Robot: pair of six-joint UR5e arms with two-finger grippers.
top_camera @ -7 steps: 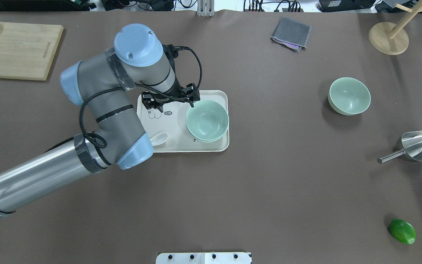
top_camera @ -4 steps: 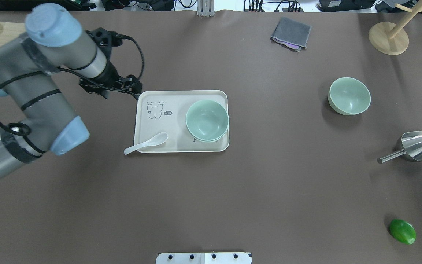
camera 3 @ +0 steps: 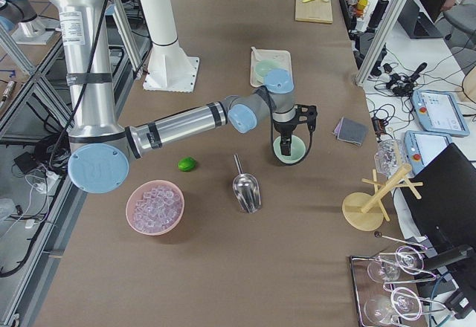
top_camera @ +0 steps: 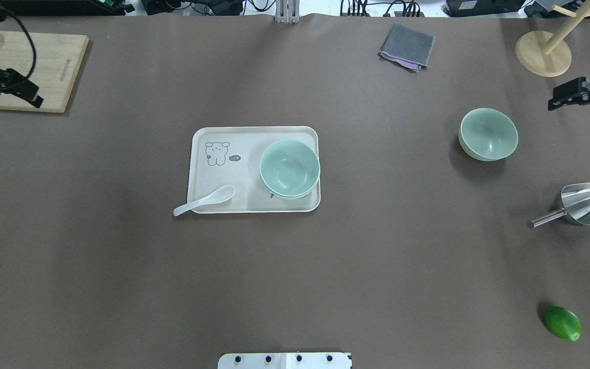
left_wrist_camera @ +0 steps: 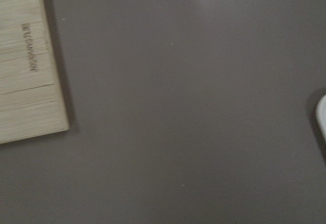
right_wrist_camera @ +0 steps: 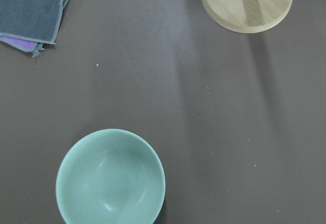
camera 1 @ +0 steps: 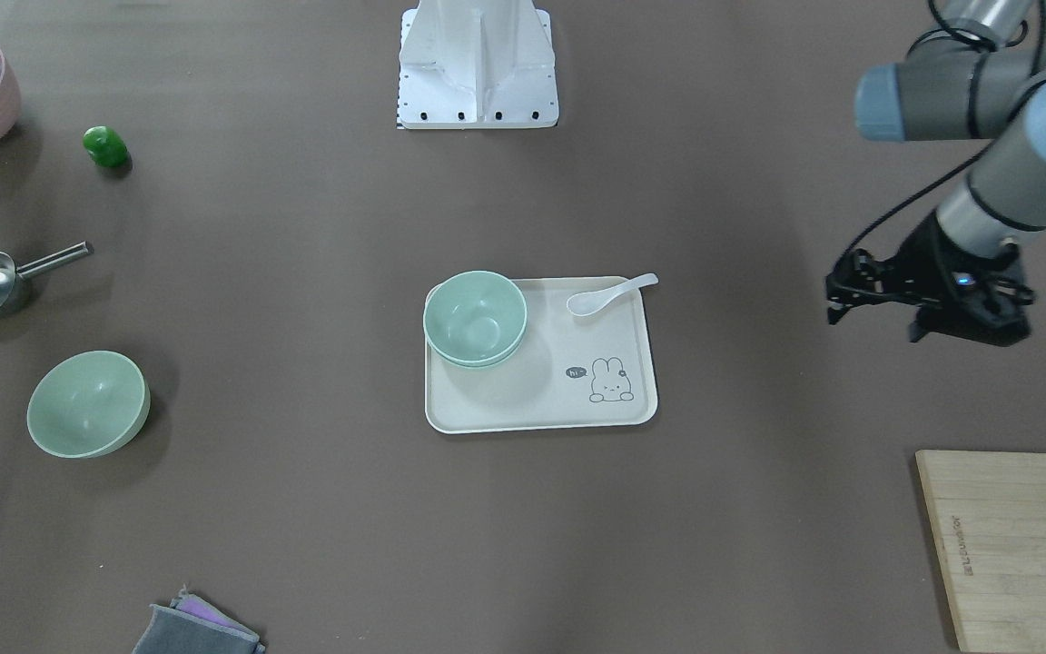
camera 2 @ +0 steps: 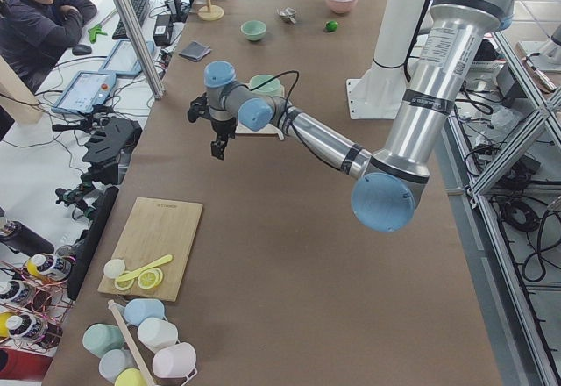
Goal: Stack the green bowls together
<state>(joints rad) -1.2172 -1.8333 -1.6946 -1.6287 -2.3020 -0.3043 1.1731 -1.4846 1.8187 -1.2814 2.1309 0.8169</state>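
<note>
Two green bowls [top_camera: 290, 169] sit nested on the right part of a cream tray [top_camera: 223, 138]; they also show in the front-facing view [camera 1: 475, 318]. A third green bowl [top_camera: 488, 134] stands alone on the table at the right and fills the lower left of the right wrist view [right_wrist_camera: 110, 178]. My left gripper [top_camera: 8, 95] is open and empty at the far left, above bare table beside the cutting board. My right gripper [top_camera: 574, 106] is open and empty at the right edge, just beyond and right of the lone bowl.
A white spoon [top_camera: 205, 200] overhangs the tray's front left corner. A cutting board [top_camera: 28, 69] lies at the far left, with a grey cloth [top_camera: 406, 46] and a wooden stand [top_camera: 543, 54] at the back. A metal scoop [top_camera: 576, 205] and a dark-green lump [top_camera: 563, 323] lie at the right.
My left arm has pulled away from the tray to the far left, over bare table beside the cutting board. My right gripper has come into view at the right edge. The bowls have not moved.
</note>
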